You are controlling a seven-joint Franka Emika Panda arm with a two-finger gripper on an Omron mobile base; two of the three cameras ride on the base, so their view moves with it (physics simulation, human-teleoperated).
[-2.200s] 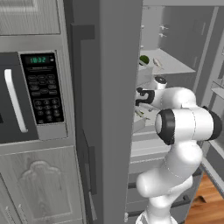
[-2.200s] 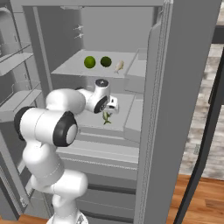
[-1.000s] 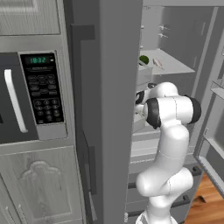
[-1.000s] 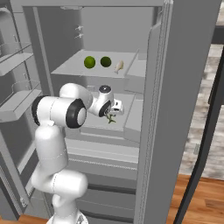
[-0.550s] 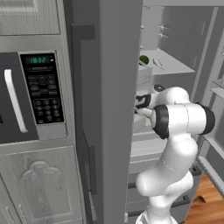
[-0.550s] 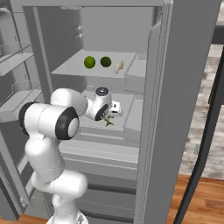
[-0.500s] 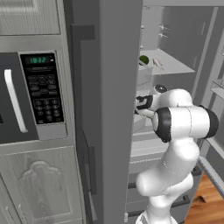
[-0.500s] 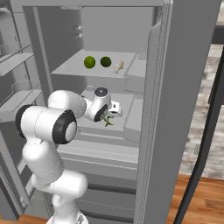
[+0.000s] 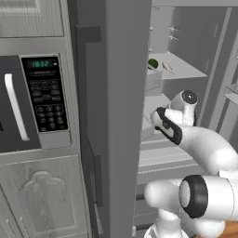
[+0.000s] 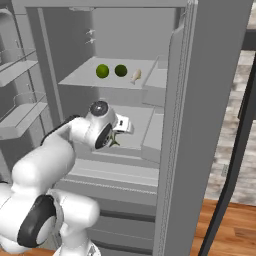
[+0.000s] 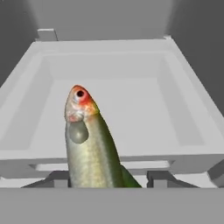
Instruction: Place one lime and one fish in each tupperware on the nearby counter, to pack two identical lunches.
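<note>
My arm (image 10: 47,170) is glossy white, built of rounded tubular links with dark charcoal joint rings, a round grey cap near the wrist, and two small whitish fingers (image 11: 162,178).

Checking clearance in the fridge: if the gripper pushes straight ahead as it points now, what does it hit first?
The fish sits right between the fingertips of the gripper. Beyond it, probably the white drawer's back wall; depth unclear.

Left base view looks forward past the fridge's edge, microwave (image 9: 44,100) alongside. Right base view faces straight into the open fridge (image 10: 125,90); both share its shelves. Hand view sits very close, fish (image 11: 89,144) rising between the fingertips (image 11: 59,178).
</note>
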